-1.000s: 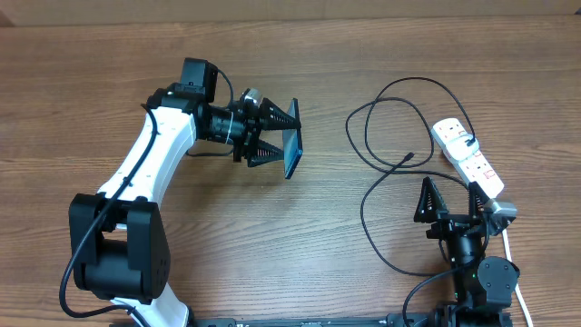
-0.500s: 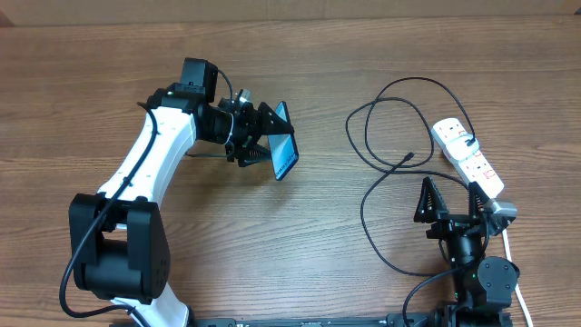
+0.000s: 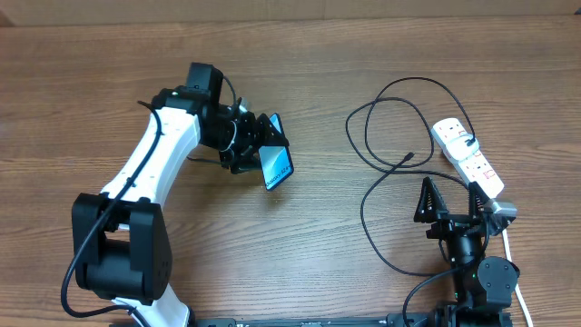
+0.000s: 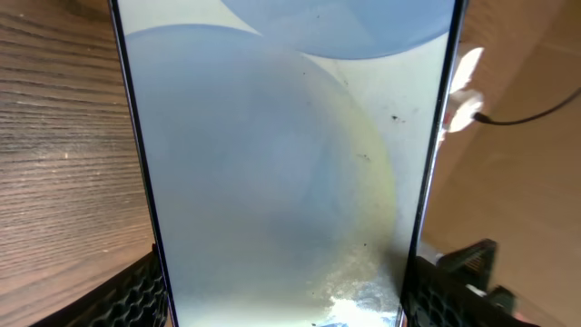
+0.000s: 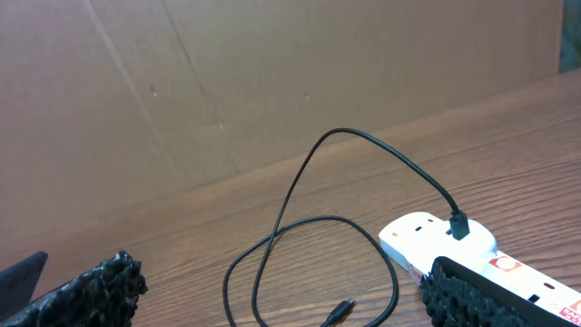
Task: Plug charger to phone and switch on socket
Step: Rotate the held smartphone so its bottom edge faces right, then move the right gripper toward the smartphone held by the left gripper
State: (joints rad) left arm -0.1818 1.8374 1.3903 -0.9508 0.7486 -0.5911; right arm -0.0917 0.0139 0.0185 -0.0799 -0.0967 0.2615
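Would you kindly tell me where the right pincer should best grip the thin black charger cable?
Take the thin black charger cable just behind its plug tip, lying flat on the wooden table; come from above, open right pincer straddling it.

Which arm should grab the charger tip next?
Right: the right gripper is open and empty, close to the charger plug tip; the left gripper is clamped on the phone, farther away.
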